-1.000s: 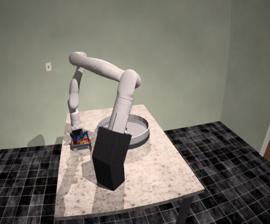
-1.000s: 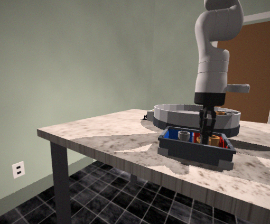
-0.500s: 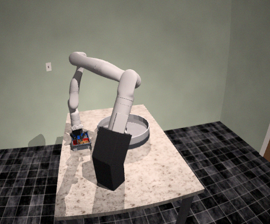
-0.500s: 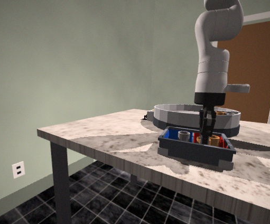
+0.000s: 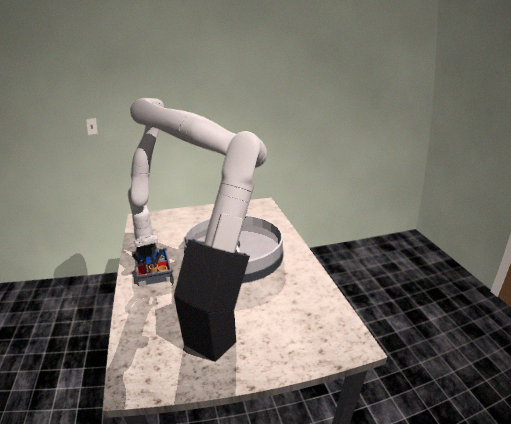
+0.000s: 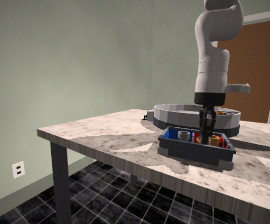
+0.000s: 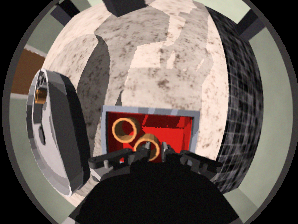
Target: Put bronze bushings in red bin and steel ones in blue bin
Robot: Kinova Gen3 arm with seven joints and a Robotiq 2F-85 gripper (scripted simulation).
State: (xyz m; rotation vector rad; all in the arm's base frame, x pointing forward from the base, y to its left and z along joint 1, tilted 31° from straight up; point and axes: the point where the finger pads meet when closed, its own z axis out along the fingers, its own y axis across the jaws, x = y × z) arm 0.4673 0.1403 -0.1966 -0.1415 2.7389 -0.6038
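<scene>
My gripper points down into the red bin, its fingers a narrow gap apart. A bronze bushing lies low at the fingertips. In the wrist view one tip overlaps its opening and the other is beside it; I see no grip on it. A second bronze bushing is in the red bin. A steel bushing is in the blue bin. On the turntable are a bronze bushing and grey metal pieces partly hidden by its rim.
Both bins share one dark grey walled tray near the table's edge. The turntable's raised rim stands close beside the tray. In the top view the black robot base hides part of the turntable.
</scene>
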